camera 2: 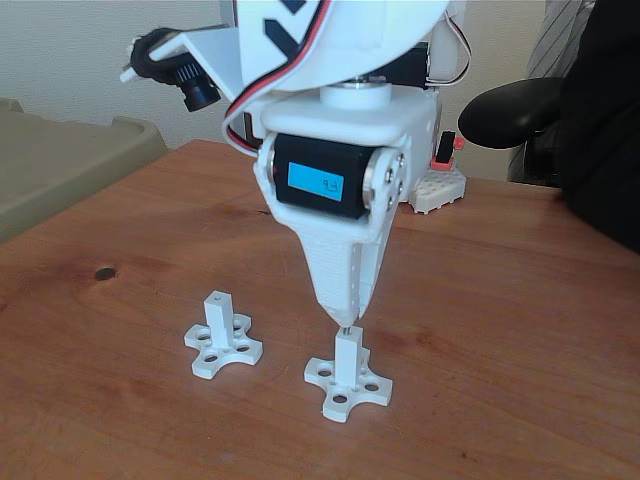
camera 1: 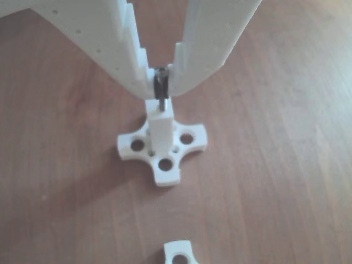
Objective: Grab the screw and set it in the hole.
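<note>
The white plastic arm comes down steeply from the top of the fixed view, its wrist block with a blue-labelled servo facing the camera and the tapered jaws (camera 2: 347,318) pointing straight down over the nearer post. In the other view the jaws (camera 1: 160,87) enter from the top edge as two white perforated fingers (camera 1: 209,44) that converge to a narrow tip.

The jaws are clenched on the thin dark grey metal screw (camera 1: 160,88), which hangs upright between the fingertips, its round head up in the gap and its shaft pointing down. The shaft's lower end meets the top end face of the white square plastic post with a cross-shaped base (camera 1: 163,144), where the hole (camera 1: 160,111) sits; how deep the tip has gone in cannot be told.

A second white post on a cross base (camera 2: 222,345) stands to the left in the fixed view, apart from the first. Both rest on a reddish-brown wooden bench (camera 2: 520,340). Behind it are a pale wall, a beige bin at left, a small white block with a red part, and a dark chair at right.
</note>
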Controlling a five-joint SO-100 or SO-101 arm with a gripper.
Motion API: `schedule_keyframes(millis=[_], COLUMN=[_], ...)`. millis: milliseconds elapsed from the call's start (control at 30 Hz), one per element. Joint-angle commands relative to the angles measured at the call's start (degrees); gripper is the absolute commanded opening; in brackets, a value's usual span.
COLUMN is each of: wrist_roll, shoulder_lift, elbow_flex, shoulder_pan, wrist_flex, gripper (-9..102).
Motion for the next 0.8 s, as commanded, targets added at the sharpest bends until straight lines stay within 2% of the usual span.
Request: schedule_keyframes(millis=[0,767], wrist_roll=[0.26,0.44], shoulder_lift=[1.67,2.20], elbow_flex=[-0.53,-0.70], shoulder_pan=[-0.88,-1.14], wrist_flex=[0.18,0.62], gripper=[-4,-4])
